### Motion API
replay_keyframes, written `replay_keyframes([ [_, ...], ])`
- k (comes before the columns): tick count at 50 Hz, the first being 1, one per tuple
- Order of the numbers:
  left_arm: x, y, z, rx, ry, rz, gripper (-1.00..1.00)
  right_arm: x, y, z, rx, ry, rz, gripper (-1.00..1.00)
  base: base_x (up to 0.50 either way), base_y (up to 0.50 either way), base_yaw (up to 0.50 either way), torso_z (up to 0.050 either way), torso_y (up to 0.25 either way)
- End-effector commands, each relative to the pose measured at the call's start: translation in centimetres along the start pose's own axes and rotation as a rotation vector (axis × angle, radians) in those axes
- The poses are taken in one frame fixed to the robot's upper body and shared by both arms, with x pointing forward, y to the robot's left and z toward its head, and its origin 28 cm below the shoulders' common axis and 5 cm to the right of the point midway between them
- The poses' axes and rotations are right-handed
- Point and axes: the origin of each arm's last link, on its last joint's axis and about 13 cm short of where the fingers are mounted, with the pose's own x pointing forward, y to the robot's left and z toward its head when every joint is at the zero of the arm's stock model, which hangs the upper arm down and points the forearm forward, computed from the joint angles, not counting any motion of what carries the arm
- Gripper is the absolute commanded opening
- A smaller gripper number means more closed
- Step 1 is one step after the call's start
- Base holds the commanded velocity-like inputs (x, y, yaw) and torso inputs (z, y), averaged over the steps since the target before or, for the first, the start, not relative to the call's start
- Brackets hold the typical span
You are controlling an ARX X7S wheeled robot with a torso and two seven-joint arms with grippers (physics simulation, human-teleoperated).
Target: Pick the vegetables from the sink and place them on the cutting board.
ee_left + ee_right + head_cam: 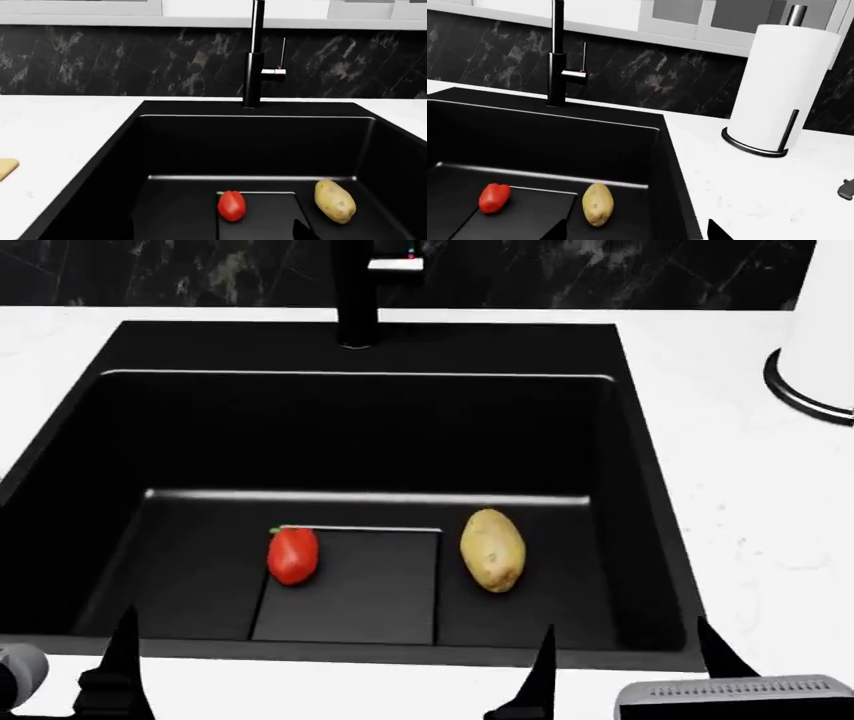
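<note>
Nothing picked yet: glossy red bell pepper (292, 554) and speckled tan potato (493, 549) lie in the deep black sink (80, 440). Both pincers apparently spread, empty; next, reach down.

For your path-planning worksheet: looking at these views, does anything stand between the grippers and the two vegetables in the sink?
Nothing visible does. The red pepper and potato lie apart and uncovered on the floor of the sink, open from above. The faucet stands at the far rim, behind them.

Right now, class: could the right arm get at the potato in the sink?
Probably yes. The potato lies uncovered on the sink floor, apart from the pepper, on the right gripper's side; nothing blocks a descent.
</note>
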Motion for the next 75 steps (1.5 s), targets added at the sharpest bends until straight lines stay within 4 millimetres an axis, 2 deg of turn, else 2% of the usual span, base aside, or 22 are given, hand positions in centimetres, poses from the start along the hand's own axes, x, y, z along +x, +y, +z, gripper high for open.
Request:
replay_keyframes([
  [1, 0.0, 0.2, 0.0, -0.009, -0.041, 0.0, 1.0, 0.0, -0.3, 0.1, 0.02, -0.004, -0.015, 1.0, 0.4, 0.18, 0.0, 0.0, 0.0],
  [18, -0.1, 0.0, 0.0, 0.004, -0.049, -0.001, 1.0, 0.0, -0.3, 0.1, 0.016, -0.002, -0.018, 1.0, 0.33, 0.17, 0.0, 0.0, 0.001],
  [61, 0.2, 0.1, -0.2, 0.021, -0.022, 0.008, 1.0, 0.0, -0.5, -0.1, 0.012, 0.016, -0.021, 1.0, 0.03, -0.01, 0.0, 0.0, 0.0],
  [62, 0.4, 1.4, -2.1, 0.069, -0.027, 0.055, 1.0, -0.5, -1.5, -1.7, 0.061, 0.041, -0.02, 1.0, 0.0, 0.0, 0.0, 0.0, 0.0],
  [63, 0.0, 0.1, -0.1, 0.047, -0.047, -0.019, 1.0, 0.1, -0.6, -0.1, 0.018, 0.015, -0.033, 1.0, 0.0, 0.0, 0.0, 0.0, 0.0],
  [66, -0.2, 0.2, -0.1, 0.053, -0.025, -0.02, 1.0, -0.1, -0.4, 0.3, 0.023, 0.015, -0.025, 1.0, 0.0, 0.0, 0.0, 0.0, 0.0],
  [67, -1.2, 1.0, -0.2, 0.054, -0.02, -0.019, 1.0, 0.0, -0.4, 0.5, 0.021, 0.011, -0.023, 1.0, 0.0, 0.0, 0.0, 0.0, 0.0],
  [68, -0.3, 0.2, 0.0, 0.066, -0.018, -0.021, 1.0, 0.0, -0.3, 0.5, 0.025, 0.011, -0.021, 1.0, 0.0, 0.0, 0.0, 0.0, 0.0],
  [70, -0.4, 0.3, 0.0, 0.064, -0.013, -0.02, 1.0, 0.3, -0.2, 0.4, 0.012, 0.02, -0.015, 1.0, 0.0, 0.0, 0.0, 0.0, 0.0],
  [75, 0.0, 0.2, 0.3, 0.063, -0.014, -0.02, 1.0, 1.5, 0.0, 1.9, -0.014, 0.014, 0.004, 1.0, 0.0, 0.0, 0.0, 0.0, 0.0],
])
